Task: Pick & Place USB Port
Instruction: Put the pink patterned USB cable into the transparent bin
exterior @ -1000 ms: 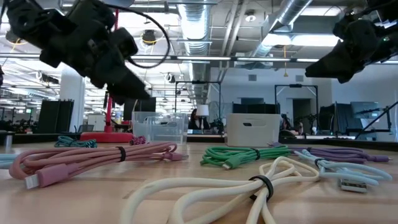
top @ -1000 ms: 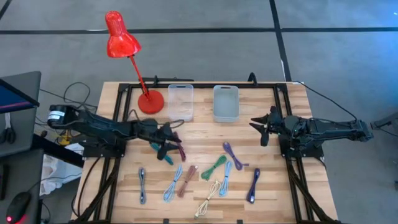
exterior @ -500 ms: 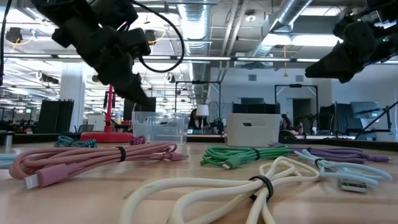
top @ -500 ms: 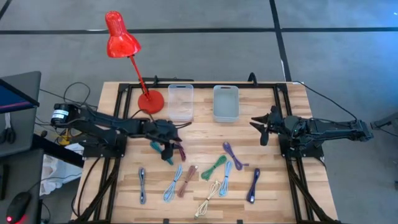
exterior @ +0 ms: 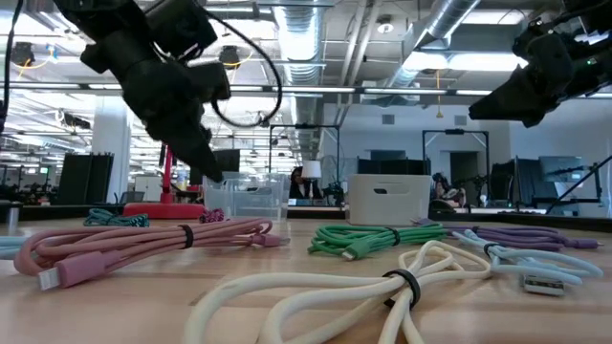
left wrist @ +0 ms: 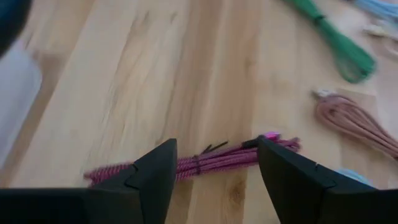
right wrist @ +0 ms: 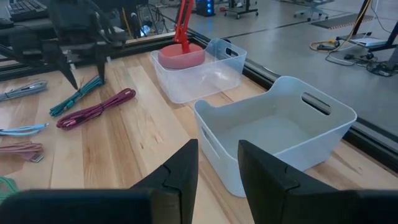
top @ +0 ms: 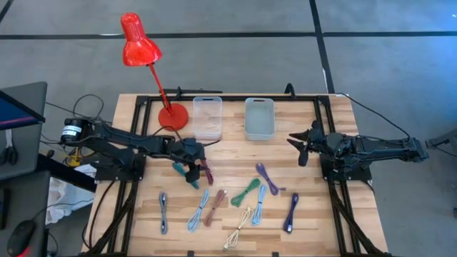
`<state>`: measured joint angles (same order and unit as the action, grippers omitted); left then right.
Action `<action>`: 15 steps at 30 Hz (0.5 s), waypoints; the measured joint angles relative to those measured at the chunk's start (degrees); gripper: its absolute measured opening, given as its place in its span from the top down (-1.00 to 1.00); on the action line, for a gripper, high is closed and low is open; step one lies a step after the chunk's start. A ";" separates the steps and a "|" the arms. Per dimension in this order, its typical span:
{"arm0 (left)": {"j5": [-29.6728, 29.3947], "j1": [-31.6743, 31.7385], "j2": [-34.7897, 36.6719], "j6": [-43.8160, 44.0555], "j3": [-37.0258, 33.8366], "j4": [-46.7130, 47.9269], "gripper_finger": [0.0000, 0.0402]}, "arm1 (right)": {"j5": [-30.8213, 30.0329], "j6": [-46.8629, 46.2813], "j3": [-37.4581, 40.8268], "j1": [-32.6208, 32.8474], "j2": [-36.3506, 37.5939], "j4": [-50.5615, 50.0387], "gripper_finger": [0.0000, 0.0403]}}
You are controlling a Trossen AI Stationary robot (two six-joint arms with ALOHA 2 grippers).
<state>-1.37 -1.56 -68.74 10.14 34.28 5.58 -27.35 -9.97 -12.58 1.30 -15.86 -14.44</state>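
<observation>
Left gripper [left wrist: 214,171] part open and empty over the bundled magenta braided USB cable [left wrist: 199,164], probably light and floppy; best gripped at its tie.

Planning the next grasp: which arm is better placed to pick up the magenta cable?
Left. The left gripper hangs open right above the magenta cable, its fingers spread along the cable's length; the right gripper waits across the table.

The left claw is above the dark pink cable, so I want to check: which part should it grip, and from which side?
Probably the middle of the dark pink cable, by its black tie. The bundle lies flat on the table, so come straight down; the open left claw must still turn to straddle it there.
</observation>
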 joint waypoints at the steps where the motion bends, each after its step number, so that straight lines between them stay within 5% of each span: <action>1: -0.25 0.02 -0.81 2.12 0.00 -0.02 -0.15 | 0.01 0.00 0.00 0.01 0.00 -0.01 0.47; 9: 0.14 0.04 -6.44 21.40 0.00 0.07 -0.18 | -1.31 1.57 0.00 0.00 0.00 -0.07 0.47; 15: 6.94 1.32 -6.55 34.26 0.96 0.07 -0.12 | -1.46 3.07 0.00 0.00 0.00 -0.29 0.47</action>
<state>5.57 -0.24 -75.28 44.39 35.24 5.66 -28.82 -6.90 -12.58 1.30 -15.86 -14.72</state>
